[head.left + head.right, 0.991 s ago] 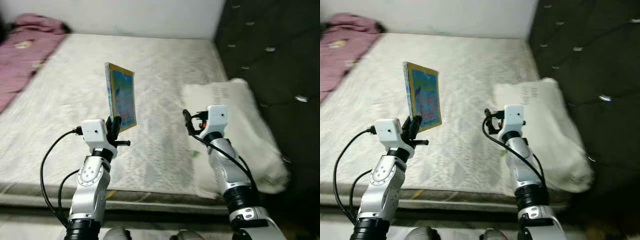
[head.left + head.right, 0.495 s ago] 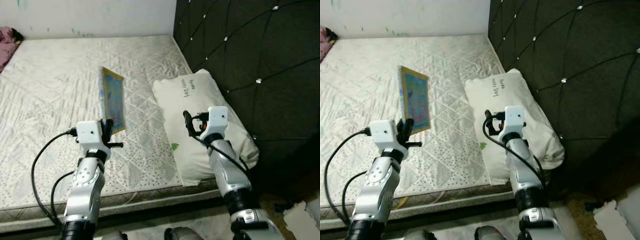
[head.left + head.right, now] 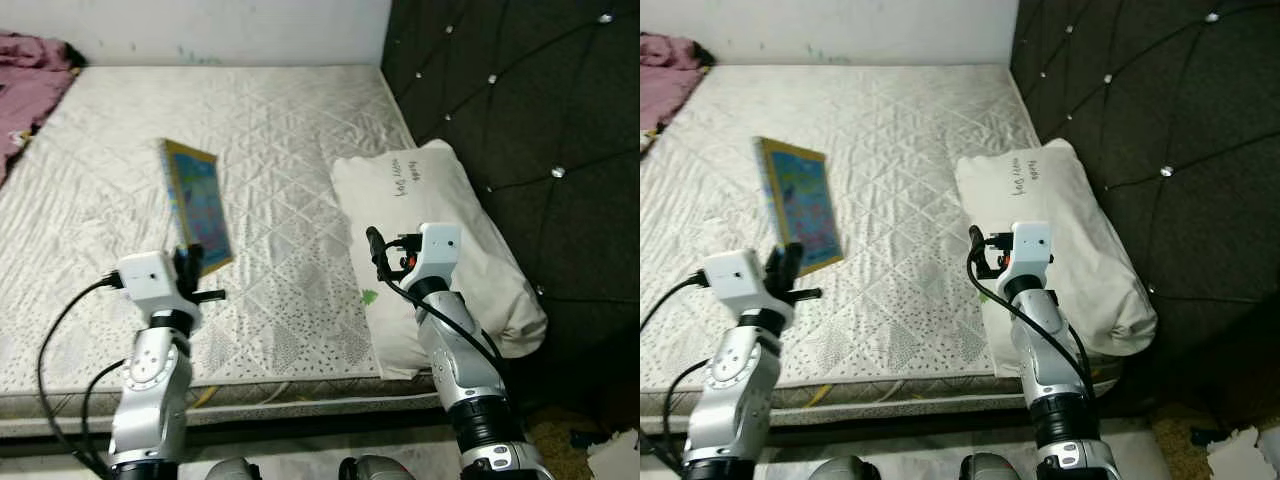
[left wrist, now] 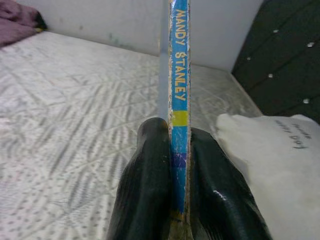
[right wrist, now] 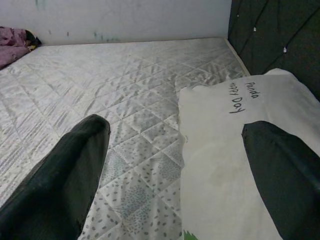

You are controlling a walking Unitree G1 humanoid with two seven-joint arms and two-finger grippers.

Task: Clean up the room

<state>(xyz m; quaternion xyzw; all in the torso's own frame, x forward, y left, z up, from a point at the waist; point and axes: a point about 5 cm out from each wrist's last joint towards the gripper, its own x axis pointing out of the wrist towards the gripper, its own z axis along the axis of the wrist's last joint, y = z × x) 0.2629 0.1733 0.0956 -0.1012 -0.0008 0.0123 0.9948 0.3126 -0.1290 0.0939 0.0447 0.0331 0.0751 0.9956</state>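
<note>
Left gripper [image 3: 192, 268] clamps a thin picture book [image 3: 195, 205] by its lower edge, book held upright and tilted slightly, raised above the mattress [image 3: 270, 150]. Left wrist view: both black fingers [image 4: 147, 180] pressed flat on either side of the blue spine, which reads "MANDY STANLEY"; the spine's bottom end is hidden between the fingers, cover art too blurred to read in the head views. Right gripper [image 3: 380, 255] held out in front over the pillow's left part, fingers [image 5: 65, 175] spread wide with nothing between them.

White pillow [image 3: 440, 220] lies on the mattress's right side against the dark tufted headboard [image 3: 520, 110]; handwriting on it, "Panda" and "ppy Day" legible, first letters cut by a fold. Small green mark on the pillow's near corner, cannot tell what. Pink-purple bedding [image 3: 30, 80] bunched at the far left, cut off by frame. Pale wall [image 3: 200, 30] behind the bed. Scrap of white paper [image 3: 615, 455] on the floor at lower right, partly cut off.
</note>
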